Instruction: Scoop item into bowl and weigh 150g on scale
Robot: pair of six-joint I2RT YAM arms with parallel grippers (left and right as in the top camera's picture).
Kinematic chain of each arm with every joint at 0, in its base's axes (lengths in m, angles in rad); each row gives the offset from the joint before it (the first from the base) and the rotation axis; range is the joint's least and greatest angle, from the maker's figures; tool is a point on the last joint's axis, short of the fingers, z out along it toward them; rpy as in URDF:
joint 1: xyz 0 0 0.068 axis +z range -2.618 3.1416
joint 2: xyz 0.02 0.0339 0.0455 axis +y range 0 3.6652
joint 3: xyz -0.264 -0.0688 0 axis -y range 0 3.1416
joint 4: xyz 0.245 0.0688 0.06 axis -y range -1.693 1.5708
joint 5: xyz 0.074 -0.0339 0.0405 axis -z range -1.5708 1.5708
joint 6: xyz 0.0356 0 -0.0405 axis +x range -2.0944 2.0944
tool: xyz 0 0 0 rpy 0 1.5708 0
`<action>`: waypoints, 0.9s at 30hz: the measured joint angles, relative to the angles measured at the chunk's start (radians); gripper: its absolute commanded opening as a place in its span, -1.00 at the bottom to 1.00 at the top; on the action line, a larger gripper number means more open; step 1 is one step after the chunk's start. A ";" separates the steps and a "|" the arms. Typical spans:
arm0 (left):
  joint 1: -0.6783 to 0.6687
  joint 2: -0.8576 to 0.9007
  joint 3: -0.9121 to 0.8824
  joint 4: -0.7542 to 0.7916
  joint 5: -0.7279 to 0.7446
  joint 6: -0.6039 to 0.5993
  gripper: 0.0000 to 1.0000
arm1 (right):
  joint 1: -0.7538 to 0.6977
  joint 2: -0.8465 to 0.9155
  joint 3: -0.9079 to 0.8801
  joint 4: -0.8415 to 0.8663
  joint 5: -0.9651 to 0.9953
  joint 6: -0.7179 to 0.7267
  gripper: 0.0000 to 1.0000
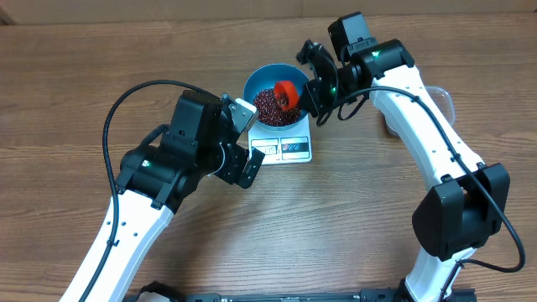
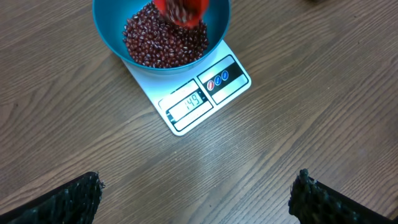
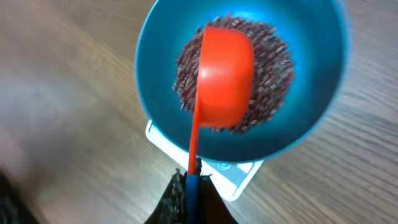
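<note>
The blue bowl (image 1: pixel 252 84) stands on the white scale (image 1: pixel 289 149) and holds a heap of dark red-brown beans (image 1: pixel 267 105). My right gripper (image 1: pixel 312 84) is shut on the blue handle end of a red scoop (image 1: pixel 286 91), whose cup hangs tipped over the beans (image 3: pixel 273 68) inside the bowl (image 3: pixel 311 81). In the right wrist view the scoop (image 3: pixel 224 81) shows its underside, with the gripper (image 3: pixel 194 186) below it. My left gripper (image 2: pixel 199 186) is open and empty over bare table, just in front of the scale (image 2: pixel 199 102), whose display reads 149.
A clear plastic tub (image 1: pixel 445 96) shows partly behind the right arm at the back right. The left arm's black cable loops over the table at the left. Wooden tabletop surrounds the scale.
</note>
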 measured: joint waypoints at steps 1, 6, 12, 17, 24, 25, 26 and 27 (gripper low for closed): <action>0.000 0.000 0.000 0.000 0.000 0.000 1.00 | 0.002 0.000 0.000 -0.003 -0.002 -0.016 -0.93; 0.000 0.000 0.000 0.000 0.000 0.000 0.99 | 0.006 0.000 0.000 0.028 0.013 0.006 -0.93; 0.000 0.000 0.000 0.000 0.000 0.000 0.99 | 0.005 0.000 0.000 0.032 0.019 0.023 -0.93; 0.000 0.000 0.000 0.000 0.000 0.000 0.99 | 0.005 0.000 0.000 0.032 0.020 0.029 -0.93; 0.000 0.000 0.000 0.000 0.000 0.000 0.99 | 0.005 0.000 0.000 0.032 0.020 0.029 -0.93; 0.000 0.000 0.000 0.000 0.000 0.000 0.99 | 0.005 0.000 0.000 0.032 0.020 0.029 -0.93; 0.000 0.000 0.000 0.000 0.000 0.000 0.99 | 0.005 0.000 0.000 0.033 0.021 0.030 -0.93; 0.000 0.000 0.000 0.000 0.000 0.000 0.99 | 0.005 0.000 0.000 0.032 0.020 0.030 -0.93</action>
